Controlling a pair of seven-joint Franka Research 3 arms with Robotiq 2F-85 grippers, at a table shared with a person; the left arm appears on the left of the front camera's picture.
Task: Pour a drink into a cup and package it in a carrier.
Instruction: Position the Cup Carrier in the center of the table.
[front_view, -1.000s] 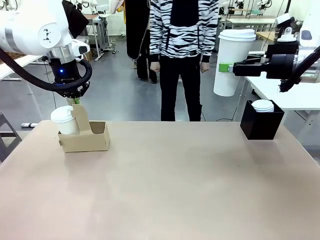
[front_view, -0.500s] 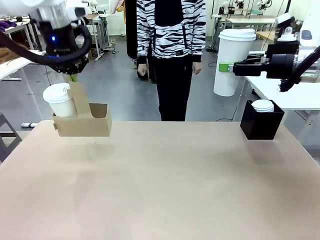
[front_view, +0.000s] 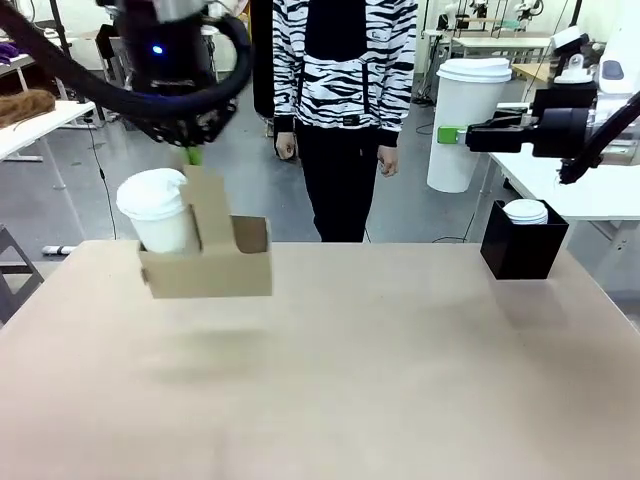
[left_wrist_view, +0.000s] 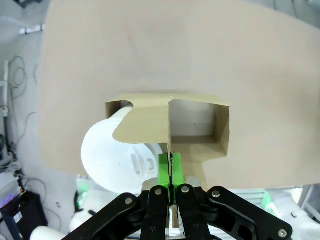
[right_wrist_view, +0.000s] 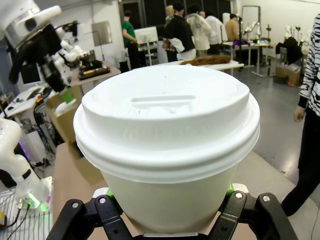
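Front view: carrier (front_view: 215, 276) hangs beneath left claw (front_view: 192, 157).

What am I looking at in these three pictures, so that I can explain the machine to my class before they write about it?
This is a two-armed robot at a table, with a person standing across it. The front view looks over the table from the robot's side. The other two pictures come from a camera on each wrist. The left gripper pinches the upright handle of the cardboard carrier, which hangs above the table with one lidded white cup in it; its other hole is empty. The right gripper holds a second lidded cup off to the side. A black box of white lids stands at the table's far right.
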